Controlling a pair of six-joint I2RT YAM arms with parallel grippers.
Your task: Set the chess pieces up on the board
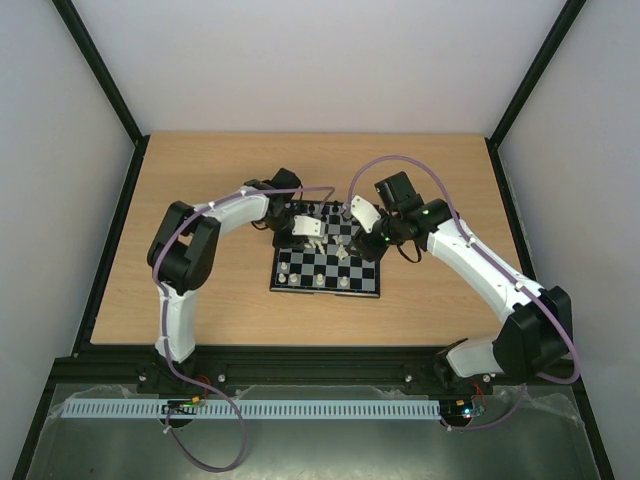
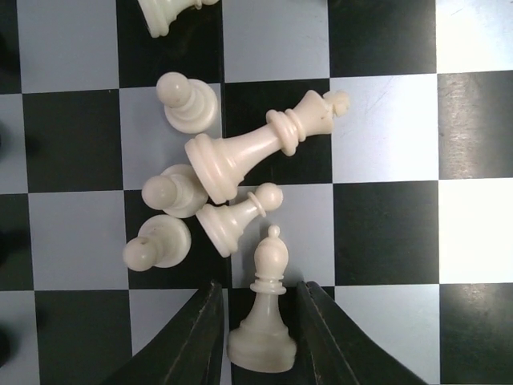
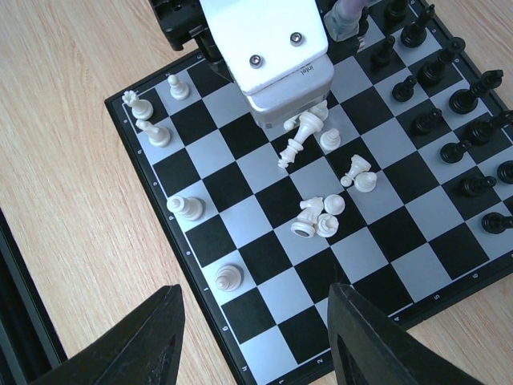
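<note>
The board [image 1: 300,288] lies mid-table. My left gripper [image 2: 260,321] hangs low over its middle and is open around the base of a cream bishop [image 2: 268,265]. Just beyond it, a cream king [image 2: 248,148] lies toppled among several cream pawns [image 2: 188,100]. My right gripper [image 3: 255,297] is open and empty, high above the board's corner [image 3: 264,353]. In the right wrist view, cream pieces [image 3: 184,208] stand along the left edge and a fallen cream knight [image 3: 309,218] lies mid-board. Black pieces [image 3: 449,104] stand in rows at the far right. Both grippers show from above, left [image 1: 312,235] and right [image 1: 368,238].
The wooden table [image 1: 200,200] surrounds the board, enclosed by pale walls and a black frame. The left arm's white wrist housing [image 3: 276,56] hangs over the board's far side in the right wrist view. A purple cable [image 1: 400,165] loops above the right arm.
</note>
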